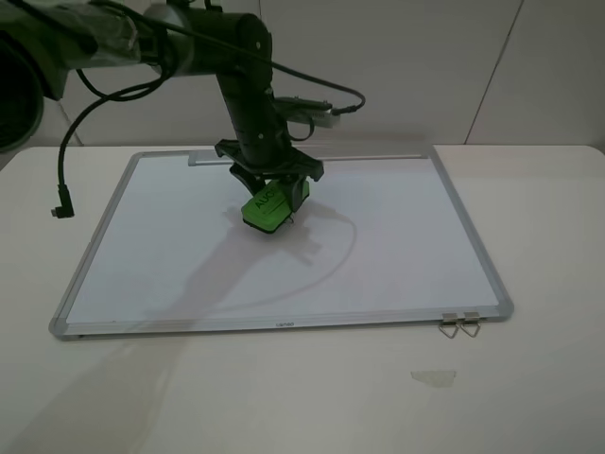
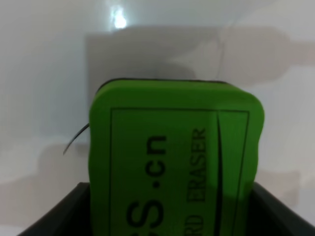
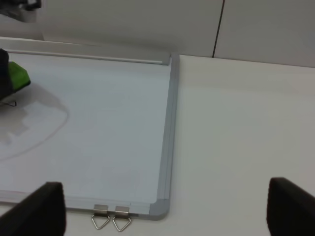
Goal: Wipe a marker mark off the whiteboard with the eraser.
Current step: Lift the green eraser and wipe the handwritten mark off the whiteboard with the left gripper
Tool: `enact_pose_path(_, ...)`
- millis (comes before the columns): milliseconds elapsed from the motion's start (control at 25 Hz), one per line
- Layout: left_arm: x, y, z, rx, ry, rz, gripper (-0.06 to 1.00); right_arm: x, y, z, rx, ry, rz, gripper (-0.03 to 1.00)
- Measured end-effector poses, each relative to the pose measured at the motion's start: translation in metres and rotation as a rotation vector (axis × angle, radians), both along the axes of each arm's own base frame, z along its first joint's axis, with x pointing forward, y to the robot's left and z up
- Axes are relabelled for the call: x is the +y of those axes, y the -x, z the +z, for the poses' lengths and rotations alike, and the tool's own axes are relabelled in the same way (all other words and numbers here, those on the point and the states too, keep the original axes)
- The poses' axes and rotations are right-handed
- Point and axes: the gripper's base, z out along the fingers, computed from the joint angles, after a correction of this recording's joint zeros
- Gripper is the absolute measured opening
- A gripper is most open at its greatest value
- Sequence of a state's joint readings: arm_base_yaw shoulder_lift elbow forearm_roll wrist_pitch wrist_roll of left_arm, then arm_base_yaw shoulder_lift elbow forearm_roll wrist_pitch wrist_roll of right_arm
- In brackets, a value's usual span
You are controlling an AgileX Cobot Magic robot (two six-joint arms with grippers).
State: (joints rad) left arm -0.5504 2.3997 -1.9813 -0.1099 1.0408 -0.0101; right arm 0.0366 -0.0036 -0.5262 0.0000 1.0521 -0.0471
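Observation:
The whiteboard [image 1: 397,246] lies flat on the table. My left gripper [image 1: 271,187] is over the board's middle, shut on the green eraser [image 1: 267,207], which is tilted with its lower end at the board. In the left wrist view the eraser [image 2: 172,152] fills the gap between the black fingers [image 2: 61,214], and a thin black stroke of the marker mark [image 2: 75,138] pokes out beside it. The right wrist view shows the eraser [image 3: 17,76] and a bit of the mark [image 3: 10,103] at its edge. My right gripper [image 3: 167,209] is open, off the board's near right corner.
Two metal clips [image 1: 459,324] hang off the board's near right corner. The tray strip [image 1: 378,159] runs along the far edge. A black cable with a plug [image 1: 63,203] dangles at the board's left edge. A pale scrap [image 1: 433,377] lies on the table in front.

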Motion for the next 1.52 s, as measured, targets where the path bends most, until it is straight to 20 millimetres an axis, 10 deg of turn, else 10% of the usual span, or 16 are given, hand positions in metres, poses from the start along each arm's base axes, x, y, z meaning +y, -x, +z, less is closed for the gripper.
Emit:
enact_pose_path(280,-0.009,0.002,-0.032,0.044,-0.038,-0.022,0.6,0.0,0.0,0.0,0.0,0.0,0.0,0.82)
enact_pose_path(880,-0.006,-0.001,-0.037,0.04,-0.078,-0.035,0.6,0.0,0.0,0.0,0.0,0.0,0.0,0.82)
enact_pose_path(1520,0.062,-0.038,-0.04,0.053,-0.07,0.153,0.6,0.0,0.0,0.0,0.0,0.0,0.0,0.82)
